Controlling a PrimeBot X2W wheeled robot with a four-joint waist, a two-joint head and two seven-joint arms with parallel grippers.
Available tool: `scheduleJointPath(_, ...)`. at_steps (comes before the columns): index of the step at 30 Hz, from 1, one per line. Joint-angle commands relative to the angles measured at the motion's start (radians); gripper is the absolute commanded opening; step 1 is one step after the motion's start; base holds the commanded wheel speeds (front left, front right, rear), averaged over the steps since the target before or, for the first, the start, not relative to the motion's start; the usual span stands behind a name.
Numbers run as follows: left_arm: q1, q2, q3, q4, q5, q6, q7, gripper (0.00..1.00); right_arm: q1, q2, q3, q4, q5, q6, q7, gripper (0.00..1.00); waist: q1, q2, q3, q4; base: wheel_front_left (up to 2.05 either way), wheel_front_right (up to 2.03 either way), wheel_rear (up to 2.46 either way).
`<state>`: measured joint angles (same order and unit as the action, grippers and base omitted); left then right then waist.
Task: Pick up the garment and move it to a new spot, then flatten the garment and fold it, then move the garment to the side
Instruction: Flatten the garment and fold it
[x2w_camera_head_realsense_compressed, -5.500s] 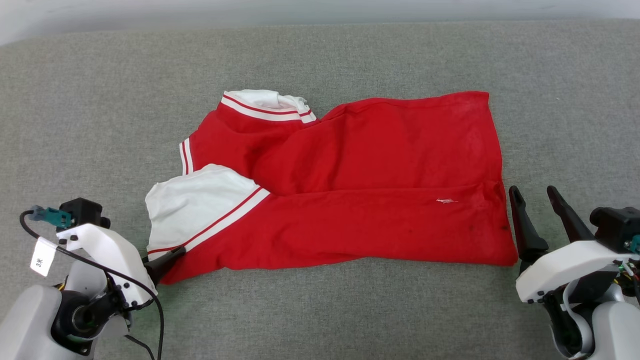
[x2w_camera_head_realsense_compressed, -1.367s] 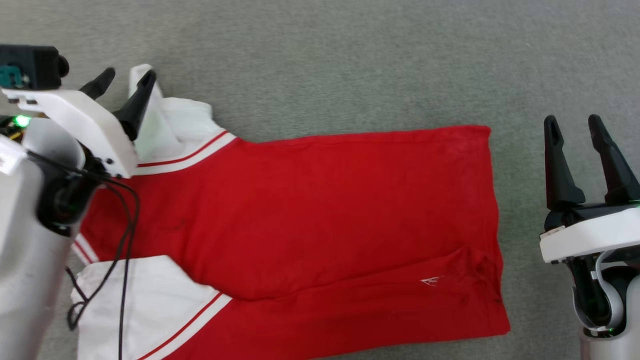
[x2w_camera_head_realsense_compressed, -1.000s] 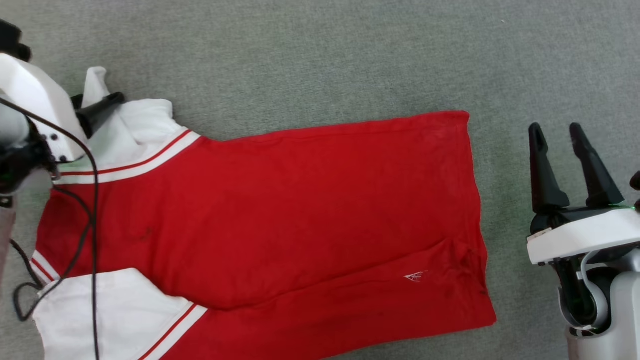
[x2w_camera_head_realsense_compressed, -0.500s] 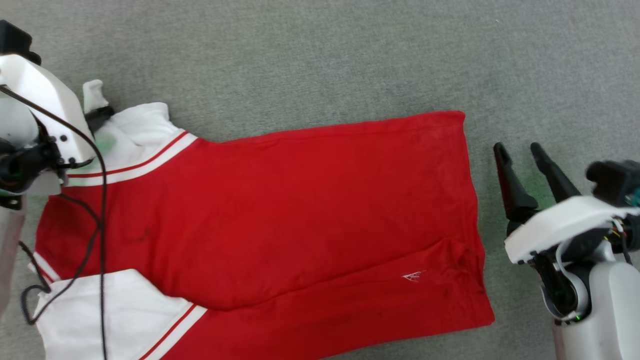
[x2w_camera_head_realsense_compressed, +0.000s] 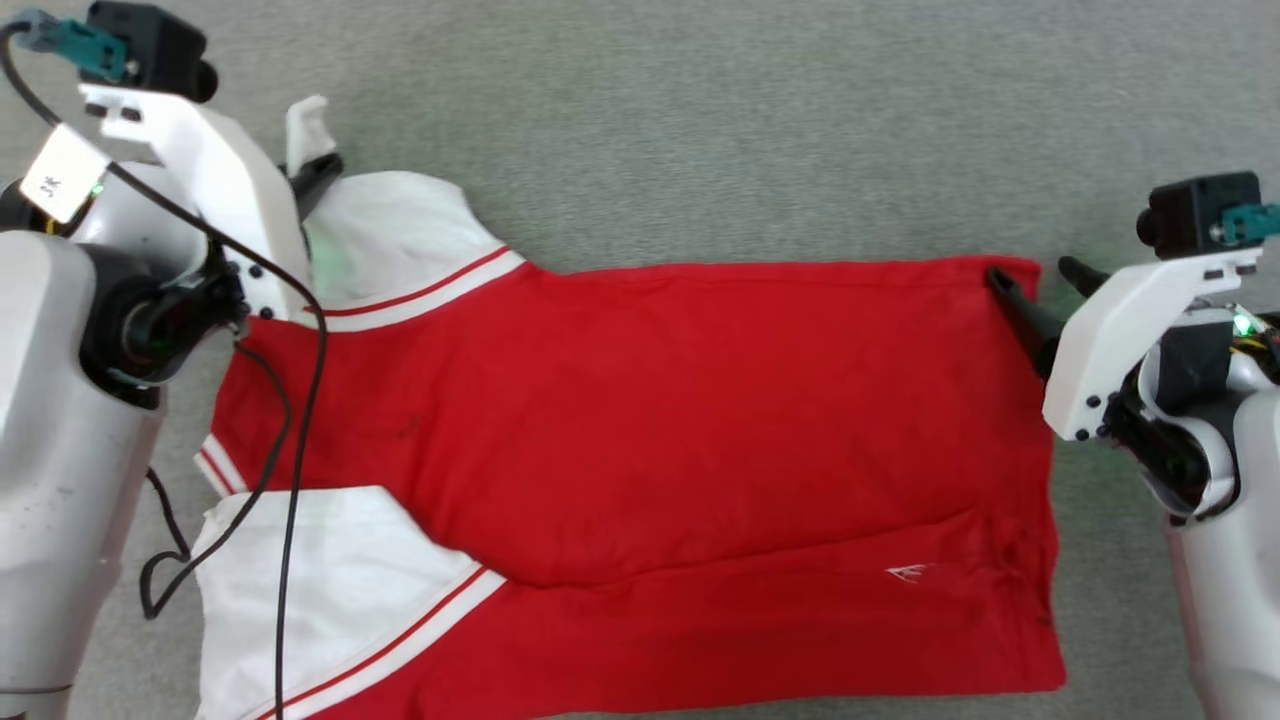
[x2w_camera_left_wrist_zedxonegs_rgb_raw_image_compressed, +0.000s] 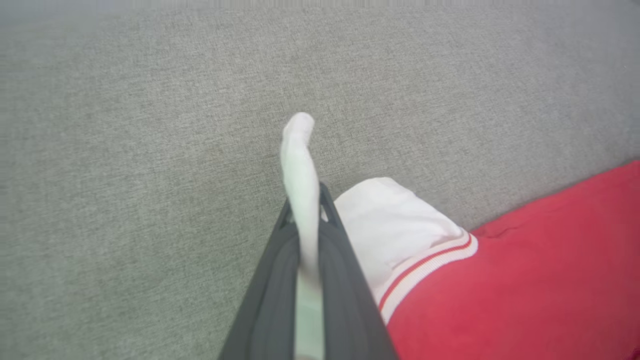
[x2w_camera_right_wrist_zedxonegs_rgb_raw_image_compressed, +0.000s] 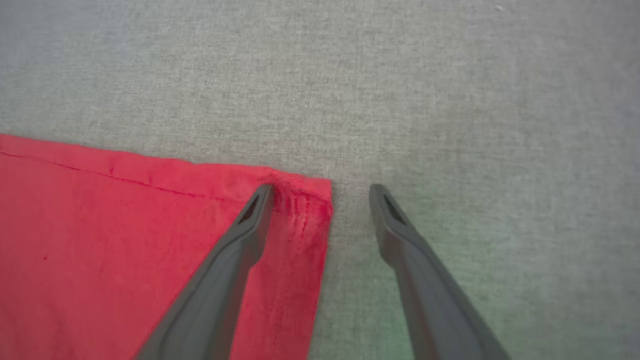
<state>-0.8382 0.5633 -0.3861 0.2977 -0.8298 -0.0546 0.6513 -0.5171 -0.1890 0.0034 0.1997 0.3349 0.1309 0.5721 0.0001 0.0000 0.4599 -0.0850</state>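
The garment (x2w_camera_head_realsense_compressed: 650, 400), red with white striped-trim sleeves, lies spread on the grey cloth surface, lettering hidden. My left gripper (x2w_camera_head_realsense_compressed: 322, 170) at the upper left is shut on the far white sleeve (x2w_camera_head_realsense_compressed: 400, 235). In the left wrist view that gripper (x2w_camera_left_wrist_zedxonegs_rgb_raw_image_compressed: 306, 200) pinches the sleeve's edge (x2w_camera_left_wrist_zedxonegs_rgb_raw_image_compressed: 299, 150), which sticks up past the fingertips. My right gripper (x2w_camera_head_realsense_compressed: 1030, 272) is open at the far right hem corner. In the right wrist view this gripper (x2w_camera_right_wrist_zedxonegs_rgb_raw_image_compressed: 321, 195) straddles the garment's corner (x2w_camera_right_wrist_zedxonegs_rgb_raw_image_compressed: 300, 200), with one finger over the red cloth and the other over the grey surface.
The grey cloth surface (x2w_camera_head_realsense_compressed: 700, 120) stretches around the garment on all sides. A black cable (x2w_camera_head_realsense_compressed: 290, 450) from my left arm hangs across the near white sleeve (x2w_camera_head_realsense_compressed: 330, 570).
My left gripper has shut on the far sleeve's edge. My right gripper has moved forward to the far hem corner, still open. The head camera has shifted.
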Motion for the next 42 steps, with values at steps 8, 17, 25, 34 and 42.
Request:
scheduleJointPath(8,-0.008,-0.030,-0.019,-0.049,0.013,-0.016,-0.051,0.00,-0.026,-0.062,0.068,0.109,0.036,0.000,0.303,1.00,-0.0001,0.0000,0.022,0.077,0.00,0.00,0.00)
scheduleJointPath(17,0.037,-0.035,0.000,-0.041,0.001,-0.015,-0.117,0.00,-0.049,-0.083,0.025,0.006,0.035,-0.001,0.340,0.00,-0.0001,0.0000,-0.004,0.098,0.00,0.00,0.00)
scheduleJointPath(25,0.136,-0.023,0.049,-0.077,-0.013,0.007,-0.215,0.00,0.007,-0.063,-0.078,-0.132,0.007,-0.001,0.249,0.00,-0.0001,0.0000,-0.077,0.122,0.00,0.00,0.00)
scheduleJointPath(34,0.400,-0.004,0.078,-0.189,-0.033,0.069,-0.290,0.00,0.211,0.003,-0.156,-0.223,-0.007,-0.001,0.201,0.00,-0.0001,0.0000,-0.179,0.148,0.00,0.00,0.00)
scheduleJointPath(42,0.643,-0.039,0.067,-0.253,-0.067,0.124,-0.333,0.00,0.388,0.051,-0.192,-0.220,0.017,-0.001,0.154,0.00,-0.0001,0.0000,-0.238,0.170,0.00,0.00,0.00)
